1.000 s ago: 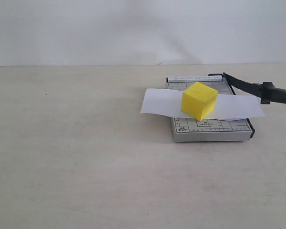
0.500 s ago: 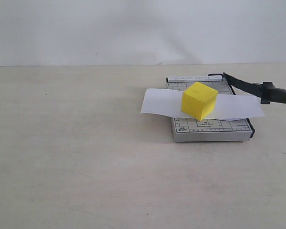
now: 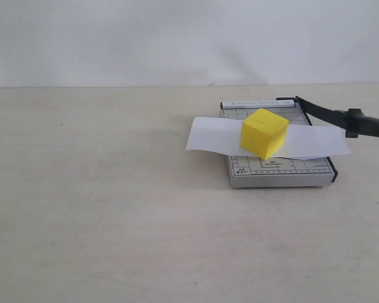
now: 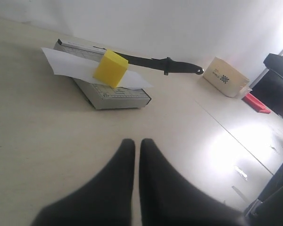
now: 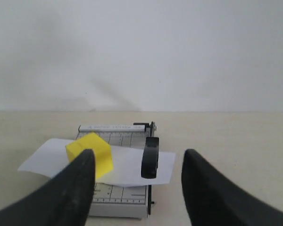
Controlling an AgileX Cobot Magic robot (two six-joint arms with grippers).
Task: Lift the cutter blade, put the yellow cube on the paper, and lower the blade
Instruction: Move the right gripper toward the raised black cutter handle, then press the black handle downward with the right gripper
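The yellow cube (image 3: 264,132) hides the paper (image 3: 208,136) middle — the cutter blade (image 3: 331,115) handle is cropped in the exterior view; left pincer (image 4: 133,141) closed, empty; right pincer (image 5: 137,157) spread, empty.

Cube (image 3: 264,132) sits on the paper (image 3: 205,134), which lies across the trimmer base (image 3: 281,170) on the table (image 3: 114,189); blade (image 3: 328,115) sticks up off the base's right side.

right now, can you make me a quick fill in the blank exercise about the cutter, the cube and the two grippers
1. The cube resting on the paper is ___ in colour.
2. The cutter blade is ___, its handle up off the grey trimmer base.
3. The left gripper is ___ and holds nothing.
4. The right gripper is ___, its fingers wide apart.

Missing words: yellow; raised; shut; open
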